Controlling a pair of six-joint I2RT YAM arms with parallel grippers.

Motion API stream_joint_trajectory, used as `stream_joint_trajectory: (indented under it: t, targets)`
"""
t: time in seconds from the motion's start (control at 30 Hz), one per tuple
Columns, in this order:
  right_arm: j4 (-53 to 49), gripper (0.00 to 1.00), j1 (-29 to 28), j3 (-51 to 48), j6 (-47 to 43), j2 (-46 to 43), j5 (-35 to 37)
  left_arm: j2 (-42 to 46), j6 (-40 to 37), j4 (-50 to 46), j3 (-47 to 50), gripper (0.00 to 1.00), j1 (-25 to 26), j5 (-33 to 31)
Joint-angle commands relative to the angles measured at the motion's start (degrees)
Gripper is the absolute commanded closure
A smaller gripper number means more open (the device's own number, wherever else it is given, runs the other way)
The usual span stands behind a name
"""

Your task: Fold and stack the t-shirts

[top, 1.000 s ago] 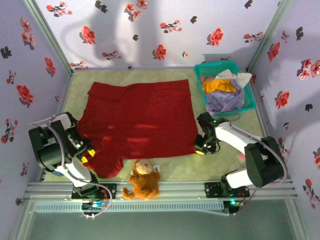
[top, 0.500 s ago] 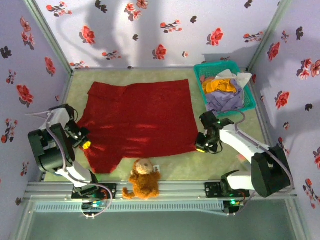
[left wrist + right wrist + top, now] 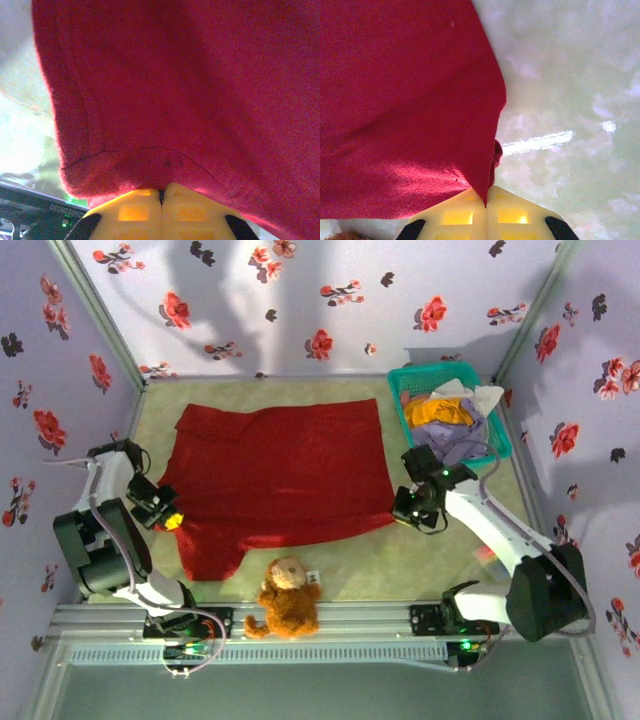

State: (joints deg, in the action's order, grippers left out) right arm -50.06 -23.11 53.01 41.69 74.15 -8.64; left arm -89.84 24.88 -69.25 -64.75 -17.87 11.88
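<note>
Both claws [image 3: 172,524] [image 3: 402,515] pinch t-shirt [image 3: 280,470] (opposite edges).

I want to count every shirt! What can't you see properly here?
Top view: the heaped clothes in the teal basket cover each other, and the right arm hides its near corner, so no sure count.
Left wrist view: the red t-shirt blocks most of the table behind it.
Top view: the teddy's face is too small to read.
</note>
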Motion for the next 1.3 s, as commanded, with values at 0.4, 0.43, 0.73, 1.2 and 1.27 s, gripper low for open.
stream_joint_trajectory:
  t: [0.4, 0.43, 0.73, 1.2, 1.27]
  targets:
    - [3.01, 1.00, 3.24, 18.48, -9.22, 22.38, 5.97, -23.32, -8.51, -11.13, -28.46, 1.00, 1.16, 8.81]
    - [2.67, 1.00, 3.39, 19.64, -9.81, 23.53, 6.50, -24.66, -8.37, -11.67, -30.09, 1.00, 1.37, 9.39]
    - [1.34, 1.00, 6.07, 28.64, -13.47, 33.35, 6.38, -33.23, -8.80, -12.82, -38.32, 1.00, 1.34, 12.95]
    - [0.34, 0.84, 7.30, 35.61, -18.11, 39.94, 3.90, -39.07, -6.16, -9.44, -42.53, 1.00, -0.01, 16.12]
    - [0.07, 0.77, 7.36, 36.26, -18.19, 39.19, 3.90, -38.67, -5.78, -8.53, -42.05, 1.00, -0.78, 16.13]
